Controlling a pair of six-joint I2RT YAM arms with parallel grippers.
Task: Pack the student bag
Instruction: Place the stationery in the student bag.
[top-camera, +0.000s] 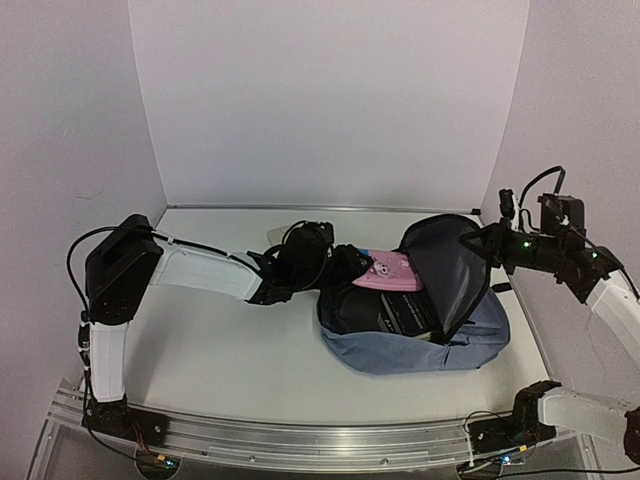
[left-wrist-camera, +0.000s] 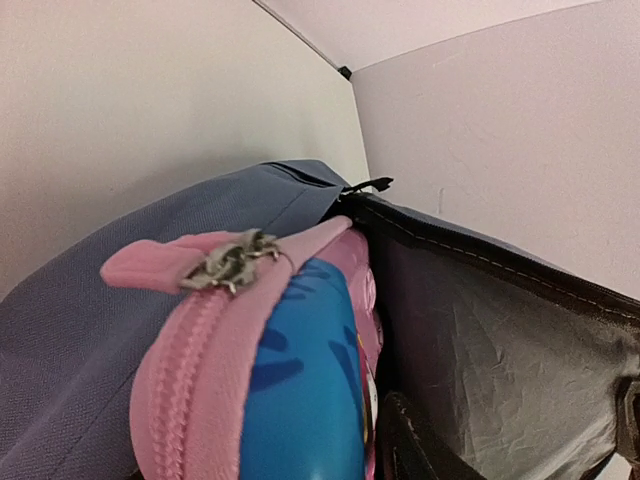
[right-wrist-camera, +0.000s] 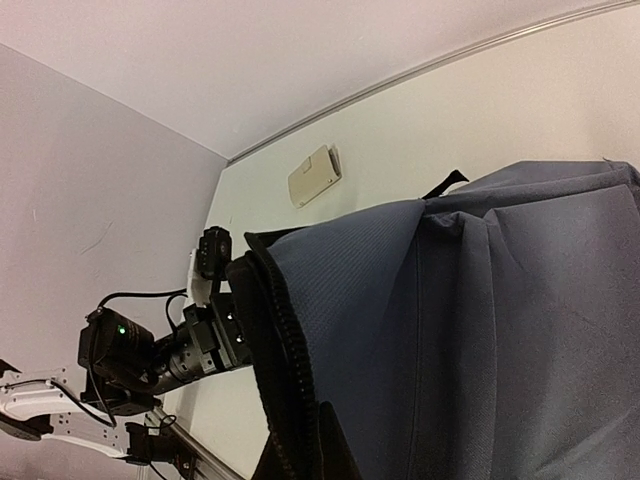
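Note:
The student bag (top-camera: 420, 345) lies on the table at centre right, grey-blue, its mouth open to the left. My right gripper (top-camera: 482, 240) is shut on the upper flap's edge and holds it raised, showing the dark lining (top-camera: 450, 265). The right wrist view shows the flap's fabric (right-wrist-camera: 480, 330) and black zip edge (right-wrist-camera: 285, 350). My left gripper (top-camera: 345, 268) is half open at a pink pencil case (top-camera: 388, 272) in the bag's mouth. In the left wrist view the case (left-wrist-camera: 290, 380) is pink and blue with its zip pull on top, next to the lining (left-wrist-camera: 500, 330). My left fingers are hidden.
Dark books or folders (top-camera: 405, 312) lie inside the bag. A small beige flat item (right-wrist-camera: 313, 175) lies on the table near the back wall. White walls close in the table at back, left and right. The right wrist view shows the left arm (right-wrist-camera: 190, 345).

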